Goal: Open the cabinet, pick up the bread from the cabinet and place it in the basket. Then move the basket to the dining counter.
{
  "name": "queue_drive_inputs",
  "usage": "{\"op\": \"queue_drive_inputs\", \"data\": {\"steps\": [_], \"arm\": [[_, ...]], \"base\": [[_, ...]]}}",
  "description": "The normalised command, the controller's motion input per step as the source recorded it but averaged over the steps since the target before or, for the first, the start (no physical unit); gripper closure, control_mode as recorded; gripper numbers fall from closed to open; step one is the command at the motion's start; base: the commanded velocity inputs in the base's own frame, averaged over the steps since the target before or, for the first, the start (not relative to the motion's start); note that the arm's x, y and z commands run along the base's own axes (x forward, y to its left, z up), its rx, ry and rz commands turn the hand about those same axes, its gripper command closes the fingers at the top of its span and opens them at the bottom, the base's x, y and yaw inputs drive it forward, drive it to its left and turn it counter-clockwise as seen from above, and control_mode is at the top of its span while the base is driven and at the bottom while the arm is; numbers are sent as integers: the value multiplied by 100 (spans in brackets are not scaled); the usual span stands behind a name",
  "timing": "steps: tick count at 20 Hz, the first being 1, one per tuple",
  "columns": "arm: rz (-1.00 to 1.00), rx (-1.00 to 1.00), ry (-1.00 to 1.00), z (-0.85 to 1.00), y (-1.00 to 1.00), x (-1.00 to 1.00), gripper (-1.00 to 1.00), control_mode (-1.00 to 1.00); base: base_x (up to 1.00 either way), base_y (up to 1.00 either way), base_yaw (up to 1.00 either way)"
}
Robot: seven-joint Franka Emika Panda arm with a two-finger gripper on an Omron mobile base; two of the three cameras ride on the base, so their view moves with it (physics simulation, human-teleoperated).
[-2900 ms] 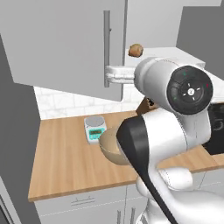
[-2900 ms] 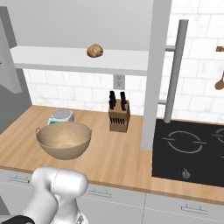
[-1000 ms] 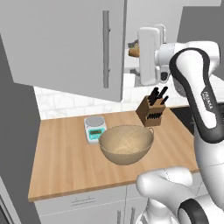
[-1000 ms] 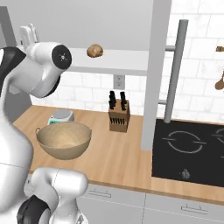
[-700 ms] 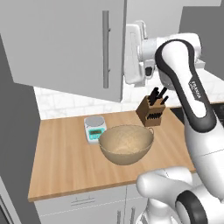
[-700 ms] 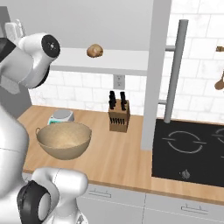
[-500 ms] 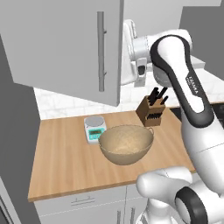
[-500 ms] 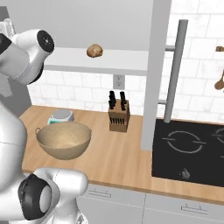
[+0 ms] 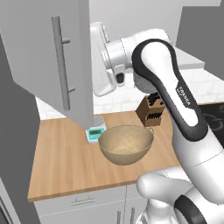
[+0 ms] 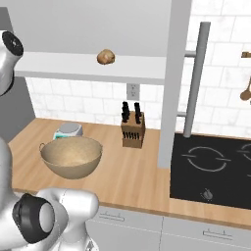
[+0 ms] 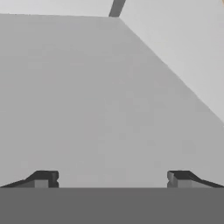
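The cabinet (image 9: 48,65) stood with its left door swung out toward the camera in the left base view, its long bar handle (image 9: 61,61) facing the room, and with its other door (image 10: 174,73) also swung out beside the hob (image 10: 211,169) in the right base view. The arm reached up behind the left door's inner face; in the hand view the gripper (image 11: 111,178) showed its two finger tips spread wide apart with nothing between them, facing a flat grey panel at close range. The bread (image 10: 105,57) lay on the pale cabinet shelf (image 10: 88,66), about halfway back and well apart from the gripper. The basket (image 10: 71,156) sat on the wooden worktop (image 10: 132,181) toward its left end, just in front of the kitchen scale (image 10: 68,130) and left of the knife block (image 10: 132,128). By this reading the opening step was still under way and the picking step was not yet due. The next move called for pushing the left door further open with the hand.
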Motion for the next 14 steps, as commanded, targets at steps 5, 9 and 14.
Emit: {"op": "queue_drive_inputs", "data": {"steps": [5,9,14], "arm": [[-5,-2,-25,-16,100,-18,-100,-100],[-12,-10,-4,0,100,6,-100,-100],[-13,-25,-7,0,3,34,-100,-100]], "base": [[0,0,0],[0,0,0],[0,0,0]]}}
